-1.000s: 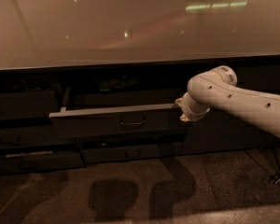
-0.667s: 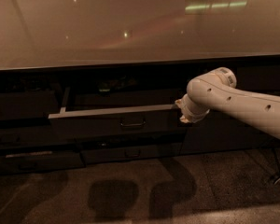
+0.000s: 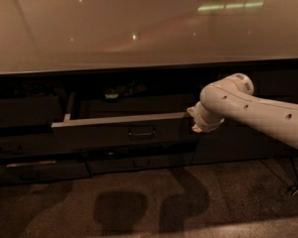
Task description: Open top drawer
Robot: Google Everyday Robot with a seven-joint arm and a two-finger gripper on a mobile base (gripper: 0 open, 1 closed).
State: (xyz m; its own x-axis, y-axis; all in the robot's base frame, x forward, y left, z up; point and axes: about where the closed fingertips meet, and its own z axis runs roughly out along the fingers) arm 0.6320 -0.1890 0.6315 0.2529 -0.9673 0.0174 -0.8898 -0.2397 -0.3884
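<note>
The top drawer (image 3: 104, 137) is a wide dark drawer under the counter and stands partly pulled out. Its pale metallic rim (image 3: 119, 119) runs along the top, and a small loop handle (image 3: 142, 131) sits at the centre of the front. My gripper (image 3: 194, 122) is at the end of the white arm (image 3: 258, 113), which reaches in from the right. It sits at the right end of the drawer's rim, seen from behind the wrist. The drawer's interior is dark and mostly hidden.
A wide pale countertop (image 3: 139, 29) overhangs the drawers. A shallower dark drawer (image 3: 139, 162) lies below the open one, and more dark drawer fronts (image 3: 25, 148) lie to the left. A dark cabinet panel (image 3: 238, 145) is behind the arm. The carpeted floor (image 3: 139, 202) shows shadows.
</note>
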